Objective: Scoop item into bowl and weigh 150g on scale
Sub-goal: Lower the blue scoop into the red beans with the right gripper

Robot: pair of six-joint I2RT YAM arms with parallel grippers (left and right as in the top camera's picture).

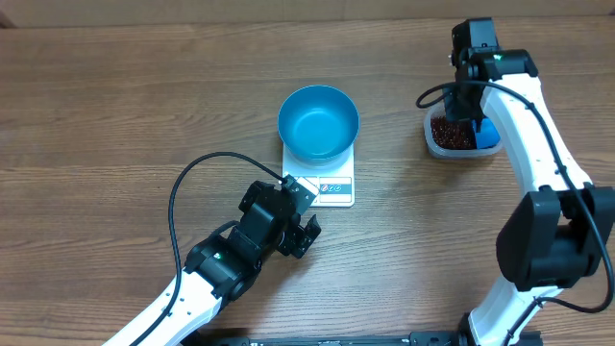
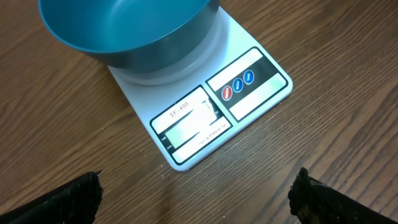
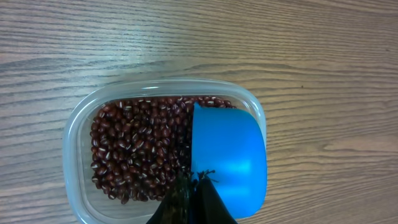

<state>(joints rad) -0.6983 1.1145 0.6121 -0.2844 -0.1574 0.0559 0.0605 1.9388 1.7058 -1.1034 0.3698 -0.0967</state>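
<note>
Left gripper (image 2: pixel 196 198) gapes empty before the scale (image 2: pixel 186 127) marked SF-400; right gripper (image 3: pixel 193 186) pinches the blue scoop (image 3: pixel 227 155) among beans (image 3: pixel 137 149).

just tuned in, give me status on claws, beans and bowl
Left claw open beside scale. Right claw shut on scoop in tub of beans. Bowl empty, sitting on scale. Nothing between tub and bowl.

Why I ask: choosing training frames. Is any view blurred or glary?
Overhead: evenly lit, sharp. Left wrist: scale print crisp, fingertips dark and soft. Right wrist: beans crisp, right gripper over the scoop a blurred silhouette.
</note>
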